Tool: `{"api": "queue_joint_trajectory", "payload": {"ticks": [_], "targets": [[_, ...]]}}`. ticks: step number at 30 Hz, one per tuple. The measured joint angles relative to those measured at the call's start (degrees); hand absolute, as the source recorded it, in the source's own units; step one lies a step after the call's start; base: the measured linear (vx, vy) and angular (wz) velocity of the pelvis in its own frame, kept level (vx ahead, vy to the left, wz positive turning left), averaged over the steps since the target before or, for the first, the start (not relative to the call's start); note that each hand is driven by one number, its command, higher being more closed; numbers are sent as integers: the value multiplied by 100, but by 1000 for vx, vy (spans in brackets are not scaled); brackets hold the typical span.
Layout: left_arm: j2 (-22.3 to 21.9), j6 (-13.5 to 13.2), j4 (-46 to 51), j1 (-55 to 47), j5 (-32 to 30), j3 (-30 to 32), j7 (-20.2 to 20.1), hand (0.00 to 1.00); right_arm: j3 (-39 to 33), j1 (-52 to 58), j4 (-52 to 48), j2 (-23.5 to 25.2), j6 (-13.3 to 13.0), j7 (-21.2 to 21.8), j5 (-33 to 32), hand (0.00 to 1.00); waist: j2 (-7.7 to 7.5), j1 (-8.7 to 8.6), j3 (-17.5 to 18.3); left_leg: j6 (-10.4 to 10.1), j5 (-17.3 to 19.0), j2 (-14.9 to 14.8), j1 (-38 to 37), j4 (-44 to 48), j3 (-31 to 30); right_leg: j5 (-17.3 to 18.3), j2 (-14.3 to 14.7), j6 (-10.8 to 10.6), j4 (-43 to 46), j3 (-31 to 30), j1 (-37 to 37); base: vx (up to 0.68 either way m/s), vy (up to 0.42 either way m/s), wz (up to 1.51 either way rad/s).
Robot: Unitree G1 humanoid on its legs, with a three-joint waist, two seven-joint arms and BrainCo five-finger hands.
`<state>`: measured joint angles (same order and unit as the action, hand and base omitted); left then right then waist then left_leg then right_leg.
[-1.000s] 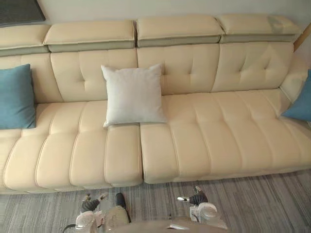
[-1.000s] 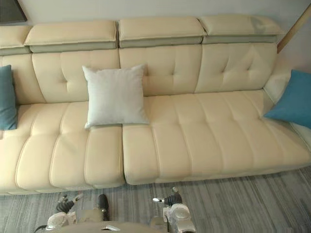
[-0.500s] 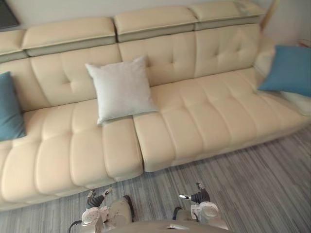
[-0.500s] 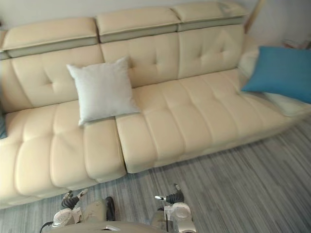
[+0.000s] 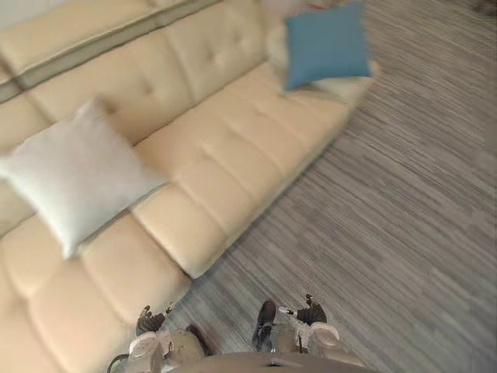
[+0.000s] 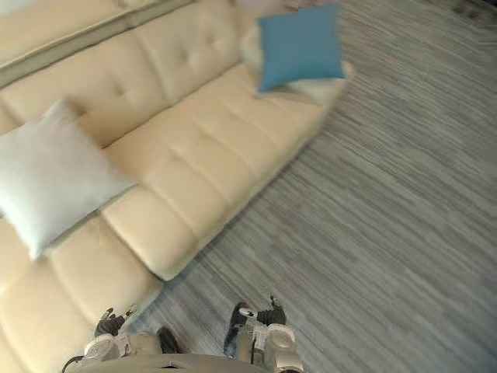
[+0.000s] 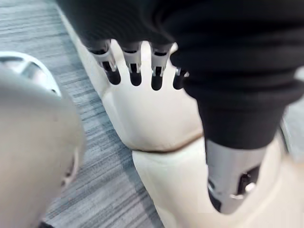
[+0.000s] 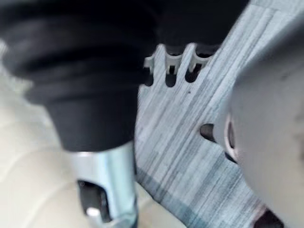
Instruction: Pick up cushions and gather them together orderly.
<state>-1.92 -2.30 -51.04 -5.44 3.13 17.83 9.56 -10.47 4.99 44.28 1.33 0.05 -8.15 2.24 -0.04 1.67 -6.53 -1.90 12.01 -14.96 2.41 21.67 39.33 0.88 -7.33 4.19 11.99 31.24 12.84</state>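
The left hand (image 7: pixel 132 64) and right hand (image 8: pixel 173 64) are shown relaxed and empty, clear of the white cushion (image 5: pixel 78 179) on the sofa (image 5: pixel 233 155).

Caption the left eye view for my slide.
White cushion and blue cushion sit apart on the sofa; left hand, right hand hang empty.

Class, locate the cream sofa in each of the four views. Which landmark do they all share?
Left eye view: the sofa runs diagonally across the left and top.
Right eye view: the sofa takes the same diagonal, left and top.
Left wrist view: the sofa shows its front edge just beyond the left hand.
Right wrist view: the sofa is a cream patch beside the right hand.
Shared landmark: the grey striped floor.
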Motion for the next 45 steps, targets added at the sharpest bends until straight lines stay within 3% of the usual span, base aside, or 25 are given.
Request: {"api": "queue_joint_trajectory", "payload": {"ticks": [1,4,6,7,9,10,13,16,18,20,21,22,24,26,27,30,33,35,36,37,38,40,41,43,45], "targets": [[-28,-1,-48,42,1,-10,-1,0,-107,2,25,-75,5,-2,40,0,123,-9,65,-168,69,16,-190,-239,-17,217,80,-95,127,-26,11,105,-124,-81],[-31,7,-275,55,0,-192,-15,0,-215,-86,334,-198,15,-7,39,0,204,-39,130,-369,83,32,-412,-589,-22,481,267,-154,316,-206,167,135,-136,-66],[-25,23,-375,45,-5,-207,-28,0,-224,-110,404,-247,18,-13,40,0,234,-43,110,-535,42,-164,-481,-348,-49,677,381,-90,502,-282,158,170,-164,-52],[16,38,-347,46,-27,-182,-41,0,-188,-102,406,-240,23,-19,40,0,163,-32,10,-516,13,-440,-378,403,-292,732,494,-78,564,-428,25,171,-168,-62],[31,56,-267,13,-77,-48,-41,0,-135,-70,395,-216,20,-58,40,0,149,19,-16,-87,-270,-851,12,1791,-876,792,718,27,515,-725,-249,201,-156,-92],[32,56,-132,-48,-104,-48,-43,0,-114,-106,391,-213,18,-77,40,0,129,128,-66,-158,6,-876,517,3080,-1593,900,852,155,475,-1087,-492,233,-78,-111],[8,45,-61,-53,-97,-130,-49,0,-103,-158,390,-158,24,-79,34,0,188,173,-70,-183,297,-350,1159,3427,-2340,958,999,164,317,-1522,-749,206,26,-100],[-74,-14,128,-57,-92,-119,-75,0,-103,-174,381,-135,27,-92,31,0,188,311,-91,-173,452,312,1744,2321,-2789,974,1092,137,112,-2090,-967,271,117,-97],[-137,-23,193,-57,-97,-66,-102,0,-144,-186,377,-144,20,-121,30,0,188,404,-89,-247,312,653,1831,977,-3053,1073,1076,-13,81,-2498,-1008,326,194,-108],[-151,-24,156,-56,-94,-67,-114,0,-156,-179,395,-150,22,-125,29,0,224,439,-58,-101,-151,750,1767,363,-3256,1192,1113,-147,96,-2789,-1047,420,244,-96],[-101,-19,103,-57,-104,-45,-120,0,-156,-115,382,-90,20,-123,31,0,99,412,49,124,-257,875,1594,337,-3092,1371,970,-289,141,-3052,-1104,475,237,-79],[-51,-16,90,-57,-100,-52,-128,0,-159,-51,381,-32,12,-116,32,0,-19,394,95,152,-93,937,1529,354,-2951,1414,842,-422,273,-3072,-1095,505,224,-87],[-16,-6,-13,-22,-99,-68,-127,0,-192,-4,389,44,16,-114,38,0,-105,435,104,247,265,1025,1115,371,-2627,1550,610,-713,1240,-3052,-886,463,186,-64],[102,47,-88,-28,-101,-366,-122,0,-148,-15,356,12,6,-102,41,0,-52,298,72,371,514,1083,657,283,-2516,1468,382,-1285,2826,-2835,-358,532,201,-31],[171,87,-160,-24,-102,-517,-124,0,-140,-85,357,8,5,-90,43,0,-40,230,57,398,632,1092,447,262,-2516,1468,254,-1294,3563,-2622,-90,421,105,-6],[235,141,-252,30,-101,-682,-111,0,-97,-184,369,-33,-1,-67,46,0,14,153,-20,397,725,1102,-460,-384,-2542,1784,-62,-691,4042,-1840,441,493,30,2],[235,144,-280,101,-104,-806,-110,0,-98,-255,370,-195,-43,-69,44,0,59,43,-58,388,721,965,-933,-824,-2659,1811,48,-553,2970,-1644,1134,490,-87,24],[312,155,-428,145,-115,-963,-114,0,-103,-264,405,-317,-14,-69,16,0,67,-71,-119,256,689,952,-1152,-979,-2884,1021,289,-603,1606,-1955,1325,524,-175,59],[363,158,-466,98,-116,-996,-113,0,-163,-182,420,-314,-26,-81,16,0,-27,-121,-112,61,717,1006,-1292,-974,-3062,-196,312,-333,1078,-2162,1275,465,-175,46],[278,165,-551,132,-121,-969,-109,0,-185,-211,422,-375,-34,-79,0,0,73,-112,-104,-20,763,876,-1381,-935,-3175,-9,367,-341,1293,-2126,1255,585,-192,20],[138,163,-577,145,-157,-853,-113,0,-199,-344,408,-467,-28,-83,4,0,280,-22,-116,-309,546,732,-1257,-561,-3272,257,431,-309,1471,-2070,1205,565,-201,6],[3,151,-444,154,-226,-699,-108,0,-198,-346,394,-494,-15,-99,3,0,392,-33,-217,-245,40,675,-812,574,-3422,529,388,-283,1412,-1933,874,599,-213,37],[-64,152,-345,135,-228,-535,-108,0,-182,-284,375,-464,13,-105,-22,0,435,-10,-313,-285,-309,424,-64,2380,-3482,691,381,-220,1119,-1776,261,616,-195,53],[-64,148,-213,131,-225,-438,-111,0,-178,-264,369,-401,12,-116,-29,0,427,128,-327,-263,-80,162,470,3636,-3193,760,450,-184,803,-1701,-471,524,-124,30],[-57,104,-61,123,-228,-448,-120,0,-154,-268,347,-313,-10,-119,-38,0,326,241,-316,-55,140,140,1042,3614,-2816,902,416,-230,303,-1595,-1193,376,-39,14]]}}
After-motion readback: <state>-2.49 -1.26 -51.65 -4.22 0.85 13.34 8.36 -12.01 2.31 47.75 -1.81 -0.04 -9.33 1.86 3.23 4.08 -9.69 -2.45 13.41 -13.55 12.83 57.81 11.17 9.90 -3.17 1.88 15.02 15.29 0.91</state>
